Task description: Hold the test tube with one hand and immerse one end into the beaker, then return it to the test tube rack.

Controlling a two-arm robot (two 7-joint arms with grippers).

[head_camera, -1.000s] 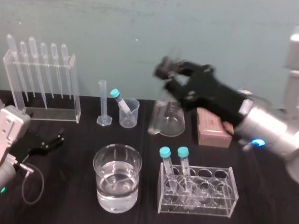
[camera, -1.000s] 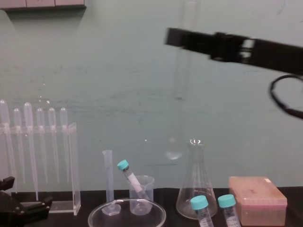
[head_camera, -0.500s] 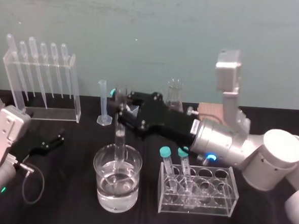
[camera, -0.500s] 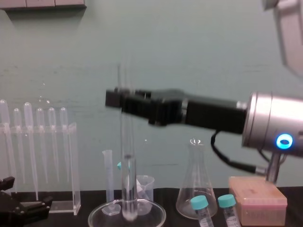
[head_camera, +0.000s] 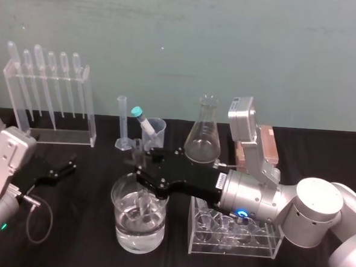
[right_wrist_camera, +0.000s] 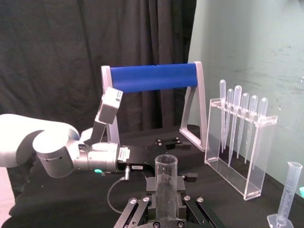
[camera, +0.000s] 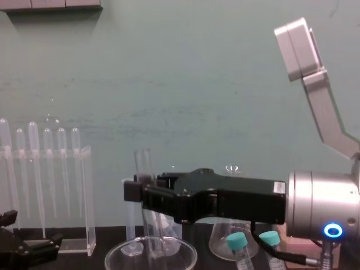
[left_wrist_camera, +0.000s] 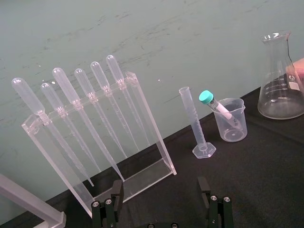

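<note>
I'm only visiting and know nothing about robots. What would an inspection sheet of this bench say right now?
Surface: black tablecloth, no spills seen.
Job's things: test tube held upright, its lower end inside the beaker, which holds clear liquid; clear test tube rack under the right arm.
Clutter: pipette stand, graduated cylinder, small plastic beaker with a teal-capped tube, conical flask, salmon-pink pipette tip box.
Grippers: right gripper shut on the test tube above the beaker; left gripper open, parked at the table's left.
Cables: thin looped cable beside the left arm.
Surroundings: teal wall behind the table.
</note>
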